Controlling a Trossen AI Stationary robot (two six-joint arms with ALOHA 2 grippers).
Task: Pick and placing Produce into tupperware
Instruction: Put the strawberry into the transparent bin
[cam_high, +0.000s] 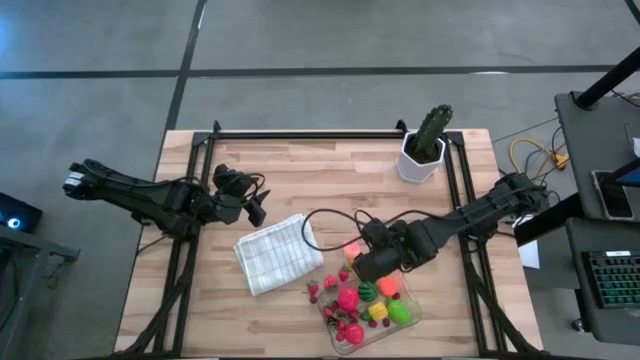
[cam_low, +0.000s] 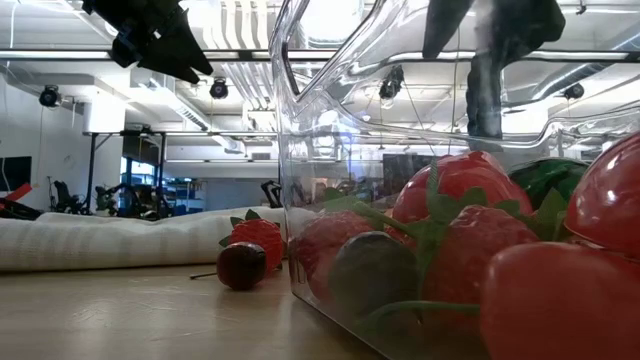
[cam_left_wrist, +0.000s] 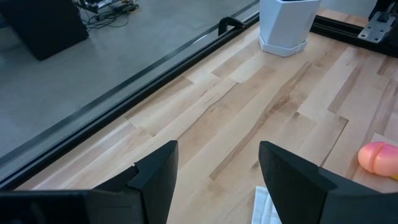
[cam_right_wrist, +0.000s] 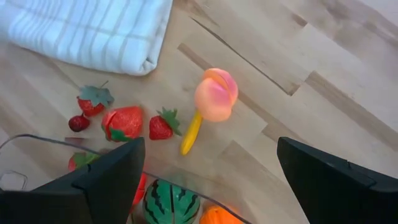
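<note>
The clear tupperware (cam_high: 405, 322) sits near the table's near edge, right of centre, and holds several toy fruits: a striped watermelon (cam_right_wrist: 171, 202), red strawberries (cam_low: 455, 190), and yellow, green and orange pieces. Loose produce lies on the wood just beyond it: a pink peach (cam_right_wrist: 216, 94), a small yellow piece (cam_right_wrist: 191, 132), strawberries (cam_right_wrist: 124, 122) and a dark red berry (cam_low: 242, 265). My right gripper (cam_right_wrist: 211, 186) is open and hangs over the tupperware's far rim, short of the peach (cam_high: 352, 248). My left gripper (cam_left_wrist: 217, 180) is open and waits over bare wood at the table's left.
A folded white checked cloth (cam_high: 278, 252) lies left of the tupperware. A dark green cactus in a white pot (cam_high: 428, 145) stands near the far edge. A black cable (cam_high: 330, 215) loops over the table's middle. Black frame rails (cam_high: 300, 133) run along the table's far and side edges.
</note>
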